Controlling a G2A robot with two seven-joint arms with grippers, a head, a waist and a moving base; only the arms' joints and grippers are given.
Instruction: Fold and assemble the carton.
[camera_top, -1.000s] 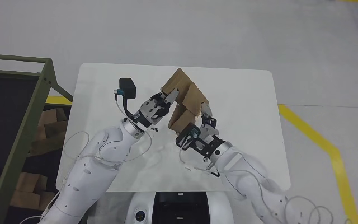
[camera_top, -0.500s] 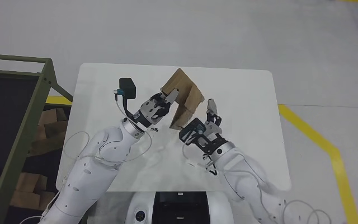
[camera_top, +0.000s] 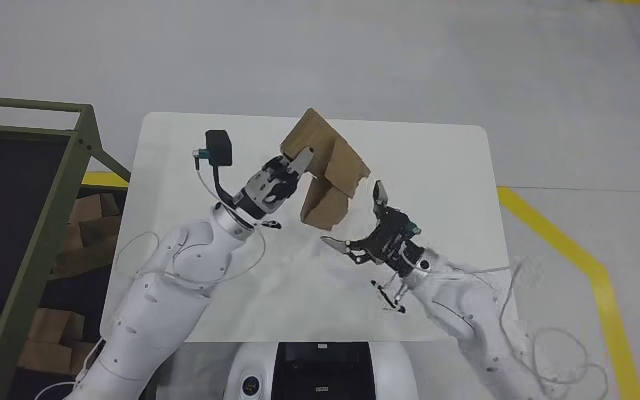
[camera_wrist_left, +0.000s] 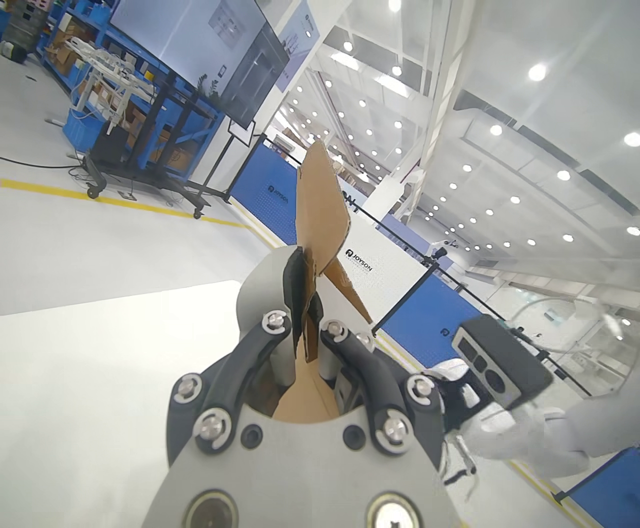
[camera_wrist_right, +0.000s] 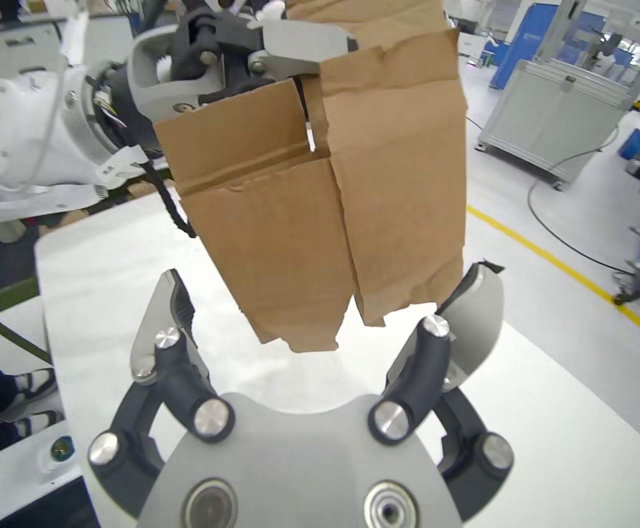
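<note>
The carton (camera_wrist_right: 310, 200) is brown cardboard, matt and slightly fibrous, with pressed crease lines, wrinkled patches and ragged, torn lower edges. The counter (camera_top: 440, 160) is white and smooth with a soft sheen. The right jaws have a pale brushed-metal base, matt black plastic links and bright polished pins. Their fingers (camera_wrist_right: 480, 320) are smooth light grey, faced with black ribbed pads (camera_wrist_right: 182, 302) that look rubbery. The left jaws show the same grey metal, black links and shiny screws. The arm shells (camera_top: 180, 270) are glossy white plastic.

Left pincer (camera_top: 298, 162) gripping carton (camera_top: 332, 170), right pincer (camera_top: 354, 217) spread, seemingly apart
</note>
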